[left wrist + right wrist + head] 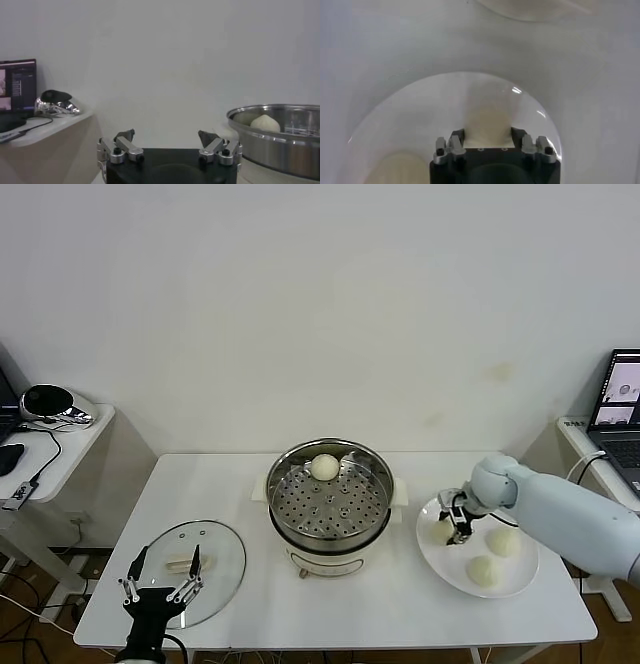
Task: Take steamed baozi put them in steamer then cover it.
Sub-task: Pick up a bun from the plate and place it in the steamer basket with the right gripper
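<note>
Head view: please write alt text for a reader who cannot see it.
The right gripper is down on a baozi at the left edge of the white plate, where two more buns lie. One bun sits in the steamer at the table's middle. The left gripper hovers open over the glass cover.

A plain white wall [320, 304] fills the background, evenly lit, with a faint smudge toward its right side. Before it stands a white tabletop [200, 484]. To the left is a lower white side table [60, 449] carrying a shiny rounded black device [50, 402] and trailing cables. At the right edge, an open laptop [622, 409] rests on another white surface.
</note>
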Controlling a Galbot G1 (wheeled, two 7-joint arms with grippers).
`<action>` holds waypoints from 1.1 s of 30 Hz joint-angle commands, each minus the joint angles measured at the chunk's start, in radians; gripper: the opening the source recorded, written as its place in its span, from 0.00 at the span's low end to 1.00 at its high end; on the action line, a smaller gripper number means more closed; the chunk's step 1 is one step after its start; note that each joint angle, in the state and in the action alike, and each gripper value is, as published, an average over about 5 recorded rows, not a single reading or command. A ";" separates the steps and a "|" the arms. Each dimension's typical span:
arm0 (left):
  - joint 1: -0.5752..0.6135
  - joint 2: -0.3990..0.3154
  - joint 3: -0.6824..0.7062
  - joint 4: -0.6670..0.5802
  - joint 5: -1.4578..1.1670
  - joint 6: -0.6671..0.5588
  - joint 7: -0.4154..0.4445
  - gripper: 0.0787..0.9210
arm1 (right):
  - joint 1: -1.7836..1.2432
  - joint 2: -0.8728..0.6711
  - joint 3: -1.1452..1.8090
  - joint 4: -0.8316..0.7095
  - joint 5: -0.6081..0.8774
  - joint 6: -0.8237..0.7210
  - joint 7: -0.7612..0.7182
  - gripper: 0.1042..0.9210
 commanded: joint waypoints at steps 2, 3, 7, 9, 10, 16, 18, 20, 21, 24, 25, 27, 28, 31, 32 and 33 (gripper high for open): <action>-0.002 0.003 0.002 -0.002 0.000 0.001 0.001 0.88 | 0.186 -0.090 -0.088 0.099 0.100 -0.023 -0.020 0.58; -0.003 0.004 0.003 -0.003 0.000 0.001 0.001 0.88 | 0.238 -0.104 -0.118 0.121 0.133 -0.031 -0.024 0.58; -0.011 0.008 0.011 -0.004 0.000 0.003 0.002 0.88 | 0.496 -0.110 -0.277 0.201 0.265 -0.072 -0.029 0.58; -0.016 0.011 0.015 -0.005 0.000 0.004 0.002 0.88 | 0.615 -0.082 -0.354 0.238 0.342 -0.100 -0.024 0.58; -0.019 0.013 0.016 -0.006 0.000 0.005 0.002 0.88 | 0.672 -0.063 -0.389 0.257 0.382 -0.115 -0.019 0.58; -0.031 0.025 0.014 -0.007 -0.003 0.007 0.002 0.88 | 0.892 0.108 -0.510 0.320 0.617 -0.212 0.036 0.59; -0.033 0.029 0.009 -0.006 -0.005 0.006 0.001 0.88 | 0.904 0.168 -0.520 0.327 0.675 -0.244 0.064 0.60; -0.033 0.031 0.006 -0.003 -0.006 0.005 0.001 0.88 | 0.887 0.228 -0.519 0.326 0.724 -0.280 0.095 0.60; -0.032 0.031 0.004 -0.002 -0.006 0.005 0.001 0.88 | 0.871 0.262 -0.514 0.321 0.746 -0.298 0.113 0.60; -0.035 0.029 0.002 0.004 -0.006 0.005 0.001 0.88 | 0.804 0.367 -0.490 0.284 0.800 -0.344 0.165 0.60; -0.036 0.028 0.001 0.005 -0.007 0.004 0.001 0.88 | 0.779 0.402 -0.481 0.264 0.810 -0.355 0.179 0.60; -0.038 0.026 -0.001 0.006 -0.007 0.004 0.001 0.88 | 0.726 0.465 -0.462 0.215 0.819 -0.373 0.203 0.60; -0.038 0.024 -0.001 0.005 -0.007 0.003 0.001 0.88 | 0.700 0.494 -0.454 0.187 0.819 -0.380 0.213 0.60; -0.037 0.019 -0.002 0.000 -0.006 0.003 0.000 0.88 | 0.630 0.563 -0.433 0.115 0.816 -0.399 0.240 0.60; -0.036 0.016 -0.001 -0.002 -0.006 0.003 0.000 0.88 | 0.607 0.582 -0.428 0.094 0.815 -0.406 0.248 0.60; -0.035 0.014 -0.001 -0.004 -0.005 0.003 0.000 0.88 | 0.589 0.594 -0.424 0.078 0.813 -0.412 0.254 0.60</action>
